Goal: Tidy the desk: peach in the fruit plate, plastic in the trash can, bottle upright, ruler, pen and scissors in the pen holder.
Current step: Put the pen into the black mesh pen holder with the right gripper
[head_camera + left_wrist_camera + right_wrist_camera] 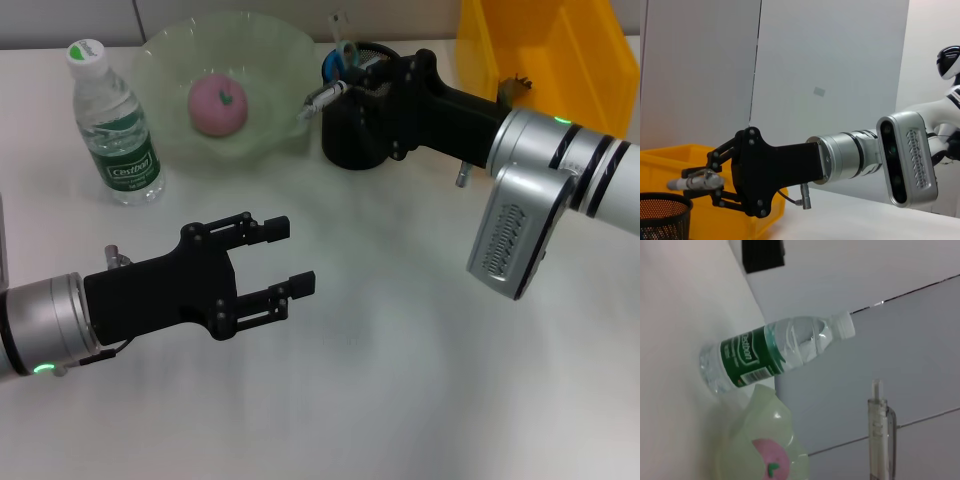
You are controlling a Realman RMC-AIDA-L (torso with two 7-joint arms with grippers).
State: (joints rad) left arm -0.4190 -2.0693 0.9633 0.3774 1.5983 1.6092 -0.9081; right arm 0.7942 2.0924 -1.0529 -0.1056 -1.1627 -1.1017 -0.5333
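1. A white counter (400,400) fills most of the head view, its surface plain and matte.
2. A pale wall (840,60) rises behind the counter in the left wrist view, made of flat panels.
3. A dark vertical seam (756,65) runs down that wall between two panels.
4. A small grey rectangular mark (819,91) sits on the panel beside the seam.
5. In the right wrist view, thin dark seams (920,290) cross the grey wall panels.
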